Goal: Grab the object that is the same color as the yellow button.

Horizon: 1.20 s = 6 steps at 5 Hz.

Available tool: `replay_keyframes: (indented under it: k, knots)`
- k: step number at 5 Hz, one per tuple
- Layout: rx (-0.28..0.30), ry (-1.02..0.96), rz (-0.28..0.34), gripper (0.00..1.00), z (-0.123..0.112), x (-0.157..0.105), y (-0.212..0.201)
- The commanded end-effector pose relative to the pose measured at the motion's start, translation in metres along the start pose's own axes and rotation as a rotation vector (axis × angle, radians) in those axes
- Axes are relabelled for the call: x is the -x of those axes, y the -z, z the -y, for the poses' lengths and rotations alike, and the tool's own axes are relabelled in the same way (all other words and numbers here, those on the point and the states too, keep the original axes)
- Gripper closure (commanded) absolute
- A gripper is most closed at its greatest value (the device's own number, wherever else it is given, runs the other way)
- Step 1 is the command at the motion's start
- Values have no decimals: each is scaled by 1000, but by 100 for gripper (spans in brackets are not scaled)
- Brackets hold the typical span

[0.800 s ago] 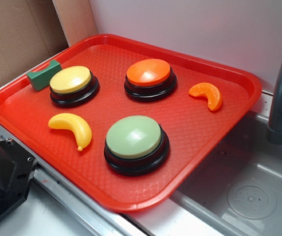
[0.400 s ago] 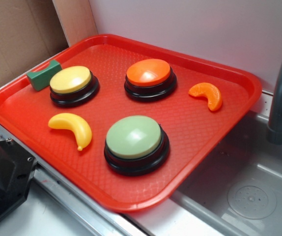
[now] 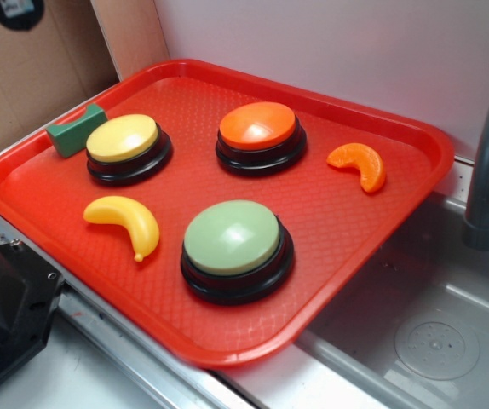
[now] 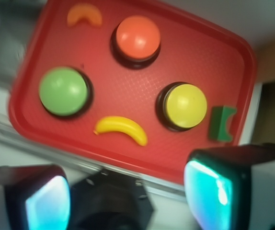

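Exterior: toy banana [image 3: 124,221] lies flat on the red tray [image 3: 381,204], front-left, just in front of the yellow button [image 3: 123,139] and left of the green button [image 3: 232,239]; nothing touches it. Looks light, stiff, glossy, so likely slippery; best pinched across the thick middle of the curve. Only a bit of the tool shown here, top left. Wrist: tool [image 4: 128,196] spread wide, empty, high above the tray edge; banana [image 4: 121,129] sits ahead, between its fingers [image 4: 209,191].
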<state>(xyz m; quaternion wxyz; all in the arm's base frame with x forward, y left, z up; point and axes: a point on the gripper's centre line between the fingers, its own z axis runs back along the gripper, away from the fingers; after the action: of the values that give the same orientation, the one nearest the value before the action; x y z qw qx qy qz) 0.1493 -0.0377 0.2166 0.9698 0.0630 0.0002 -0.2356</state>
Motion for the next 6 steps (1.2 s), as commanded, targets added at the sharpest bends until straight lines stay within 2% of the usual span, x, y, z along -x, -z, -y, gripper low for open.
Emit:
replay_keyframes:
  k: [1, 2, 3, 5, 6]
  knots:
    - [-44, 558, -122, 0, -9, -15, 19]
    - [-33, 818, -159, 0, -10, -14, 39]
    - [-19, 1027, -223, 0, -3, -15, 81]
    - [32, 1044, -297, 0, 21, -12, 152]
    - [7, 1040, -322, 0, 28, -10, 176]
